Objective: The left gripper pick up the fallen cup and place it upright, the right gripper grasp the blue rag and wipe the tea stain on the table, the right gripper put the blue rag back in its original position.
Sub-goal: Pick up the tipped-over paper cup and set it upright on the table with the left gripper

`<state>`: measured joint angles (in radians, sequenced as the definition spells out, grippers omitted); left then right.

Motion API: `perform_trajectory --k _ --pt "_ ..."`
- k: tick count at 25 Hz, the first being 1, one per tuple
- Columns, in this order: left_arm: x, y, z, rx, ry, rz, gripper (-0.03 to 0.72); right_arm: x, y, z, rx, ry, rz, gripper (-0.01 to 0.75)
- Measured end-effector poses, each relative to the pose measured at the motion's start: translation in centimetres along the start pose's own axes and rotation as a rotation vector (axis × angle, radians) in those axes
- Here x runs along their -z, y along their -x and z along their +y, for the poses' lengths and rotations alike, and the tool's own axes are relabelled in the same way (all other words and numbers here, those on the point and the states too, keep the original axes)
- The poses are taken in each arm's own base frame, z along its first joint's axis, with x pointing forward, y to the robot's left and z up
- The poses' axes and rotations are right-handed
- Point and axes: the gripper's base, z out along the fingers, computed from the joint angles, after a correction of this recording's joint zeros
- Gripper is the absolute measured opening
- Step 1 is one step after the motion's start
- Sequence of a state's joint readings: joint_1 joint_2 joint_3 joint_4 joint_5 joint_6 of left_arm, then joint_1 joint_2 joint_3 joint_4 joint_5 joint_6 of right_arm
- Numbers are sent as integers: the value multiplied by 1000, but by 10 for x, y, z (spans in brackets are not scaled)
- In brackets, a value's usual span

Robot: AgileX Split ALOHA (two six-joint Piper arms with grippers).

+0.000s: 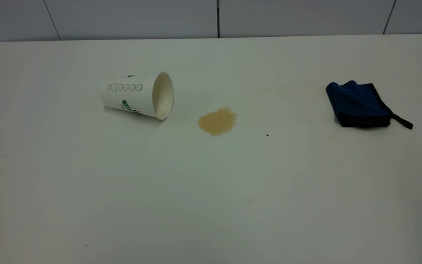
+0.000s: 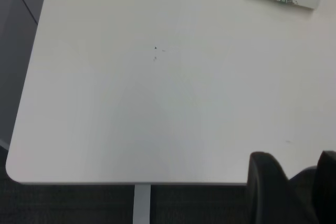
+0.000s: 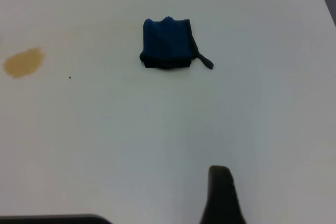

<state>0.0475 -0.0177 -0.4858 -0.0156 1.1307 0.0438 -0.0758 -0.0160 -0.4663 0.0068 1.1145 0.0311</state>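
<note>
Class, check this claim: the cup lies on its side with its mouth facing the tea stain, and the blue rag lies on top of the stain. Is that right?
Not quite. The fallen cup does lie on its side, mouth towards the tea stain, but the blue rag is not on the stain: it lies apart from it on the bare table, as the exterior view shows.

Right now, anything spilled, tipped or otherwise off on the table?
Yes. The paper cup lies on its side, mouth facing a tan stain on the table just beyond it. The blue rag sits folded, apart from both.
</note>
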Motion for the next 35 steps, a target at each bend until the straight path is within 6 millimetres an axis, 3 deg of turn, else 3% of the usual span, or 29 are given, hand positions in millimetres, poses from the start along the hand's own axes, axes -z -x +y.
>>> perform_trajectory --k 30,35 --pt "0 0 0 0 0 3 241 0 0 0 0 0 0 584" --pt "-8 18 1 -2 2 94 241 0 0 0 0 0 0 584"
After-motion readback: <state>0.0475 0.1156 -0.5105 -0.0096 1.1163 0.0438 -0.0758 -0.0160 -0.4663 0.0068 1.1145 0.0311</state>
